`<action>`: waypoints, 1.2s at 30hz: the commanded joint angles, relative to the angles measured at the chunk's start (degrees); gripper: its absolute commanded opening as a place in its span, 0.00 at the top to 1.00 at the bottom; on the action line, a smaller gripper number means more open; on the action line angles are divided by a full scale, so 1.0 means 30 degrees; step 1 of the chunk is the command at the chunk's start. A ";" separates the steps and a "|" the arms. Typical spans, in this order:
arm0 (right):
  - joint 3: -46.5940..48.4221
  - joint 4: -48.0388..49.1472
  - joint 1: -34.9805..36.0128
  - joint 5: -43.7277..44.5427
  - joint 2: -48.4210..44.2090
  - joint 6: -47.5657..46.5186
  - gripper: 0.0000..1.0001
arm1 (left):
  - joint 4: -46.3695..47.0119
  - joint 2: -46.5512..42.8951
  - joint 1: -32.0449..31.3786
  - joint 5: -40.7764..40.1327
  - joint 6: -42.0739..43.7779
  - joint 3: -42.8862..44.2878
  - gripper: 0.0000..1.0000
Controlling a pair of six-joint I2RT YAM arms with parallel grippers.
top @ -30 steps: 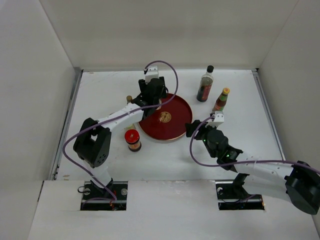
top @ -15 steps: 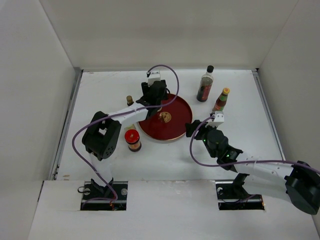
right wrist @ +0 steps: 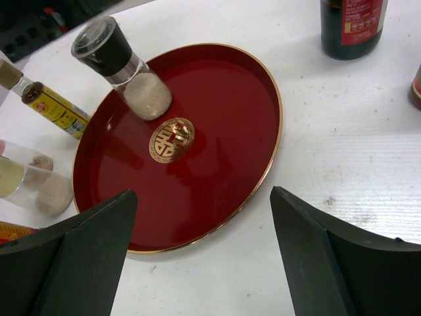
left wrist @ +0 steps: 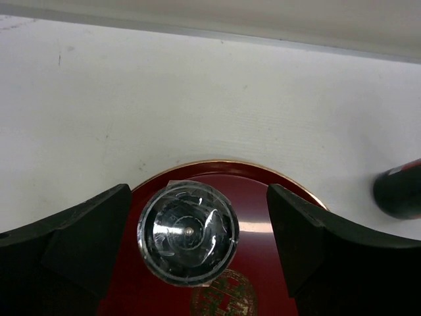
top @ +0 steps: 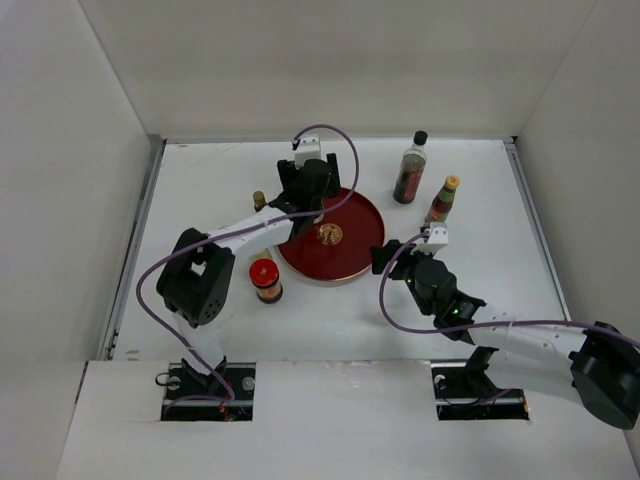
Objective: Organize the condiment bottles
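A black-topped clear shaker (left wrist: 188,232) of white grains stands on the far left part of the round red tray (top: 350,255). It also shows in the right wrist view (right wrist: 122,69). My left gripper (top: 305,200) is open above the shaker. My right gripper (top: 383,257) is open and empty at the tray's (right wrist: 217,191) near right rim. The tall dark black-capped bottle (top: 410,170) and the slim yellow-capped bottle (top: 442,200) stand right of the tray. The red-lidded jar (top: 265,280) stands at its near left.
A small slim bottle with a tan cap (top: 259,200) stands left of the tray, its yellow label in the right wrist view (right wrist: 49,102). A clear jar with beige contents (right wrist: 33,184) stands beside it. White walls enclose the table on three sides.
The left arm's elbow has shifted about while its gripper stayed over the tray's far left part. The right arm and the bottles have not moved.
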 commanded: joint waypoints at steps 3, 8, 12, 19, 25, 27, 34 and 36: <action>0.0193 0.1108 -0.0125 -0.0020 0.0079 -0.0007 0.11 | 0.0704 -0.4382 0.0254 0.0031 0.0032 -0.1663 0.17; 0.0164 0.1108 -0.0125 -0.0195 0.0225 0.0199 0.11 | -0.0789 -0.7576 0.1395 0.0029 -0.0961 -0.4153 0.23; 0.0311 0.1137 -0.0095 -0.0136 0.0663 0.0081 0.11 | -0.1405 -0.9104 0.2976 0.1259 -0.1900 -0.5797 0.25; 0.0487 0.1195 0.0051 -0.0137 0.1045 -0.0036 0.10 | -0.2227 -0.7791 0.4268 0.2023 -0.2019 -0.5654 0.32; 0.0575 0.1195 0.0080 -0.0166 0.1222 -0.0123 0.10 | -0.2168 -0.6003 0.4854 0.2082 -0.1990 -0.4863 0.43; 0.0516 0.1195 0.0110 -0.0107 0.1193 -0.0153 0.10 | -0.2168 -0.5592 0.4942 0.2053 -0.1961 -0.4658 0.49; 0.0516 0.1195 0.0051 -0.0078 0.1163 -0.0183 0.09 | -0.1699 -0.5824 0.5119 0.1965 -0.1902 -0.5155 0.70; 0.0516 0.1225 0.0051 -0.0253 0.1367 -0.0037 0.09 | -0.1817 -0.6291 0.4973 0.1847 -0.1699 -0.5126 0.77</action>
